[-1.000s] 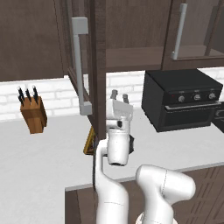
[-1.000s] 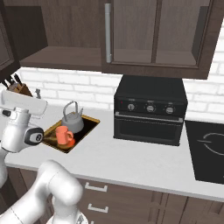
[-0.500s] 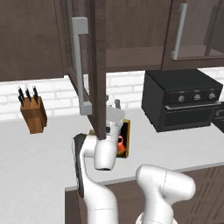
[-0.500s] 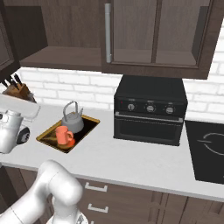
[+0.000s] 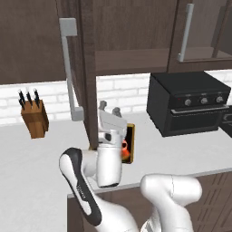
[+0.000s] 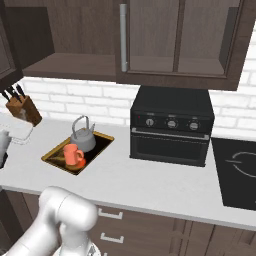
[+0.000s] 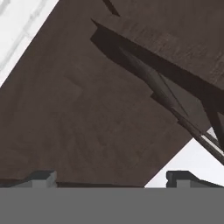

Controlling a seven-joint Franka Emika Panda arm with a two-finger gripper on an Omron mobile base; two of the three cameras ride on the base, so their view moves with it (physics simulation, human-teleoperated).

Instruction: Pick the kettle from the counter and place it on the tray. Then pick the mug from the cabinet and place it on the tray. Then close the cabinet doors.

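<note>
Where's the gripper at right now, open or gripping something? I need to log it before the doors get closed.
Gripper: open, jaws spread wide, holding nothing, raised beside the open cabinet door.

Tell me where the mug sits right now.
In the right base view, the orange mug stands on the tray, just in front of the grey kettle, left of the black oven.

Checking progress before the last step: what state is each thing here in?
kettle: upright on the tray
mug: upright on the tray, beside the kettle
tray: flat on the counter
cabinet door: swung open
gripper: open, holding nothing
</note>
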